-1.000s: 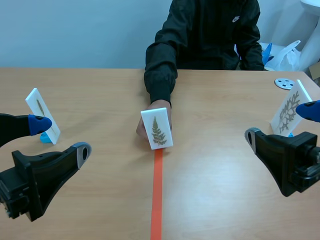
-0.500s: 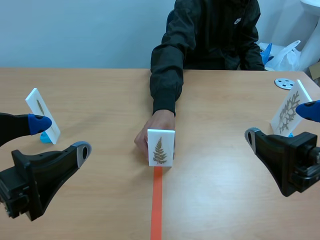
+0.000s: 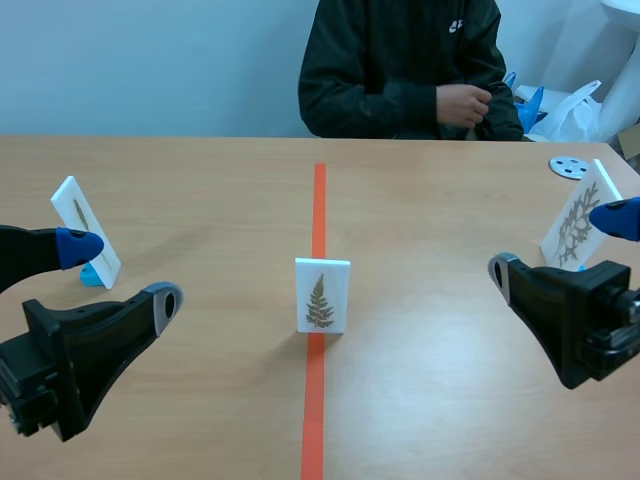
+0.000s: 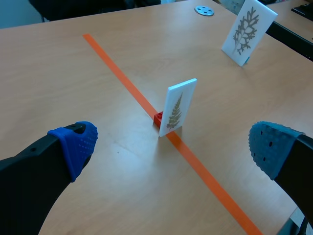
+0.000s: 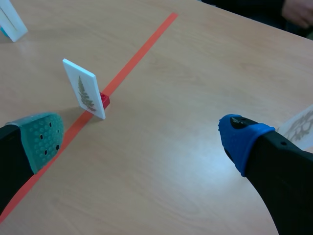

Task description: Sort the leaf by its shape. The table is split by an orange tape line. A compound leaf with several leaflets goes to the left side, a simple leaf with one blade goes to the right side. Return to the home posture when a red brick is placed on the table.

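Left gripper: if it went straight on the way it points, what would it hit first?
Likely the upright fern card, straight ahead of the open left gripper, though depth is hard to judge.

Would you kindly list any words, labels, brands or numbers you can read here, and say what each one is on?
No words or numbers can be read.
The black jacket: small white logo, too small to read.
The middle card, left card and right card: leaf pictures only.

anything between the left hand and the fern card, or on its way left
Nothing visible. Bare table lies between the left hand and the fern card; the other card on the left side stands well aside.
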